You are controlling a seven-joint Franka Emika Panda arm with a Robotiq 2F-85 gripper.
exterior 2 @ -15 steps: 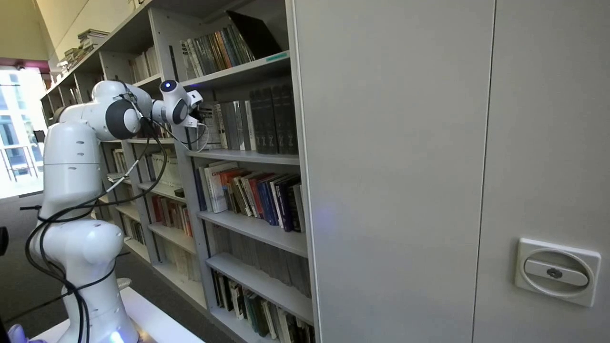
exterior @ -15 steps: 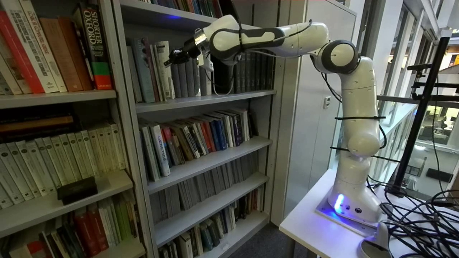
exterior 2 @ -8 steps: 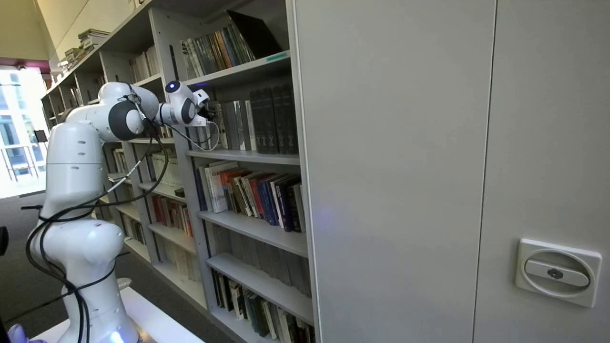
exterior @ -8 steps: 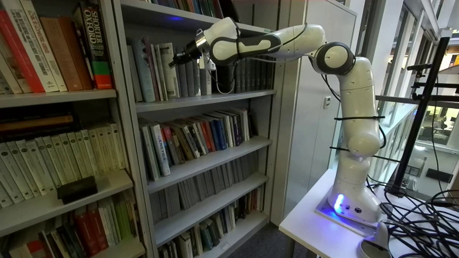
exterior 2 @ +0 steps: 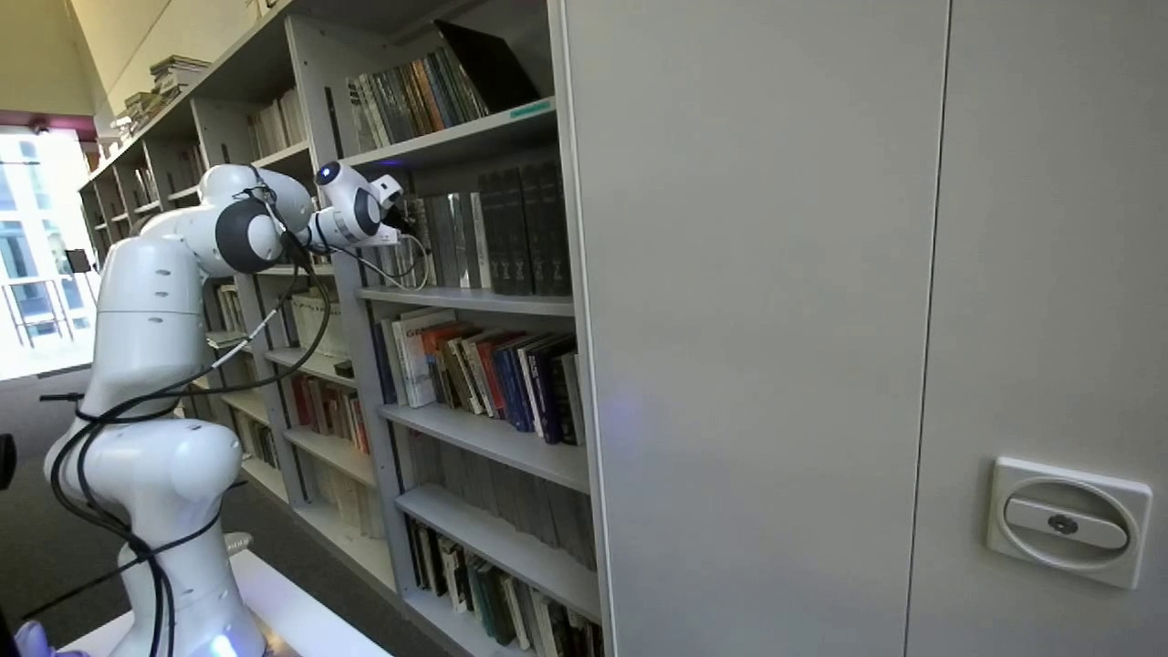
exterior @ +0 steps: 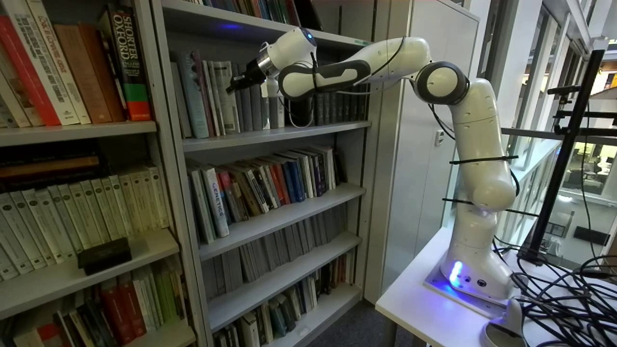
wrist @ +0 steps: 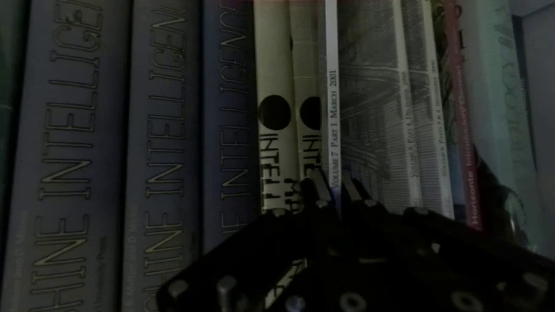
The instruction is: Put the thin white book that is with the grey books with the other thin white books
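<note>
The thin white book (wrist: 333, 91) stands upright, its spine reading Volume 7. My gripper (wrist: 336, 188) is shut on its spine, one finger on each side. In the wrist view it protrudes towards me, with its pale cover showing on the right. The other thin white books (wrist: 412, 130) stand just to its right; in an exterior view they (exterior: 213, 101) are left of the held book (exterior: 228, 113). The grey books (wrist: 227, 130) are on the left in the wrist view; they also show in an exterior view (exterior: 248, 108). The gripper's tips are mostly hidden in an exterior view (exterior 2: 398, 219).
Two cream-spined books (wrist: 273, 65) with black dots stand between the grey books and the held book. A red-spined book (wrist: 464, 130) and a pale green book (wrist: 498, 108) stand on the right. A shelf board (exterior: 274, 136) runs below, and another shelf (exterior: 337, 37) above.
The gripper and held book have shifted slightly right and deeper towards the shelf, then back a little. The elbow and forearm have dipped and the wrist has tilted.
</note>
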